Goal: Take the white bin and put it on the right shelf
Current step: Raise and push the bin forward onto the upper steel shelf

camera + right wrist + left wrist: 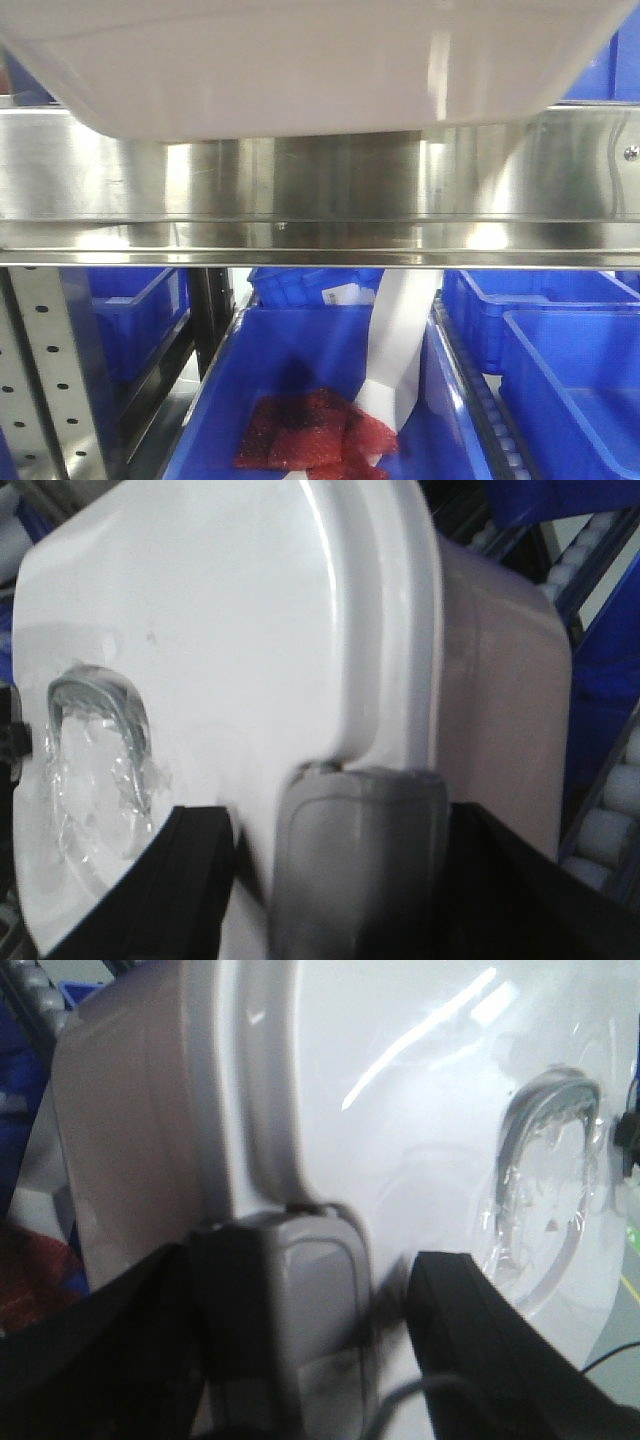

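Observation:
The white bin (300,60) fills the top of the front view, its base overlapping the upper part of the broad steel front edge of the right shelf (300,190). In the left wrist view my left gripper (330,1310) is shut on the bin (400,1110). Its black fingers (470,1340) straddle a grey latch (310,1300) at the lid's rim. In the right wrist view my right gripper (350,860) is shut on the bin (200,630) in the same way, around the opposite grey latch (360,850). The lid's recessed handle (545,1170) shows in both wrist views.
Below the shelf edge stand several blue bins (570,370). The middle one (300,350) holds red packets (310,430) and a white strip (400,350). A perforated upright (45,380) is at lower left. Conveyor rollers (610,820) lie to the right of the bin.

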Available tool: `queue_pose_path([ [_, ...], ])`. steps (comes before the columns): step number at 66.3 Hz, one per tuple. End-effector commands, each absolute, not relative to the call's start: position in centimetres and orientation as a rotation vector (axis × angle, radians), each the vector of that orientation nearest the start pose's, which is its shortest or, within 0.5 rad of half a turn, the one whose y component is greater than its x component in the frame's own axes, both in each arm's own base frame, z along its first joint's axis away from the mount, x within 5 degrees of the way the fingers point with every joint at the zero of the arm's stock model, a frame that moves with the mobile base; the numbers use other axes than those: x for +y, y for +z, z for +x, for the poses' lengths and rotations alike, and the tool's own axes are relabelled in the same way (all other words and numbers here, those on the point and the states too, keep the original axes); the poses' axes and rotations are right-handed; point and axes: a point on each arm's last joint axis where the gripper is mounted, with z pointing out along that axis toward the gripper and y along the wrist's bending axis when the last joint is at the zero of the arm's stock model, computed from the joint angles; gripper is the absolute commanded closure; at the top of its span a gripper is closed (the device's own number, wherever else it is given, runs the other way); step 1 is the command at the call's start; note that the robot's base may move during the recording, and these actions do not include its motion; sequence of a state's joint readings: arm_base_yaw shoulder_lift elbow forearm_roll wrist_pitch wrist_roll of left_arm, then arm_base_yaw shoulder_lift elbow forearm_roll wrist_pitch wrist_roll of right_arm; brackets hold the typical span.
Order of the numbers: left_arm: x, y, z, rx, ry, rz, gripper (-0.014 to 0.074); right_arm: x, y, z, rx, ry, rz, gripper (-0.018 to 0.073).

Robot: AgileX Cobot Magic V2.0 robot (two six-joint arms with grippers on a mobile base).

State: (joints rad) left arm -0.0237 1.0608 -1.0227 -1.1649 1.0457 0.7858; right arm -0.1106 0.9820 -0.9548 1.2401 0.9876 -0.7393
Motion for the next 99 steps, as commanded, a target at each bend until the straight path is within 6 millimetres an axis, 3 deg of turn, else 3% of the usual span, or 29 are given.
queue_pose_path([
  [1, -10.0, 41.4, 17.7, 1.829, -1.341, 0.607, 0.0346, 6.9, 41.9, 16.7, 1.785, 1.274, -0.339, 0.0169],
  [21, -10.2, 42.9, 20.1, 1.784, -1.284, 0.589, 0.0346, 6.6, 40.7, 19.6, 1.799, 1.303, -0.277, 0.0169],
  [49, -10.3, 42.5, 25.4, 1.753, -1.358, 0.344, 0.0346, 6.1, 41.9, 24.7, 1.742, 1.353, -0.228, 0.0169],
  [75, -10.3, 39.6, 29.5, 1.814, -1.379, 0.167, 0.0337, 5.6, 40.1, 27.4, 1.792, 1.34, -0.117, 0.0167],
  [87, -10.3, 38.8, 30.7, 1.804, -1.44, 0.09, 0.0235, 5.0, 39.9, 28.4, 1.787, 1.257, -0.006, 0.0151],
  [99, -10.2, 38.6, 31.0, 1.808, -1.427, 0.067, 0.0094, 4.3, 39.5, 29.2, 1.782, 1.18, 0.079, -0.0046],
])
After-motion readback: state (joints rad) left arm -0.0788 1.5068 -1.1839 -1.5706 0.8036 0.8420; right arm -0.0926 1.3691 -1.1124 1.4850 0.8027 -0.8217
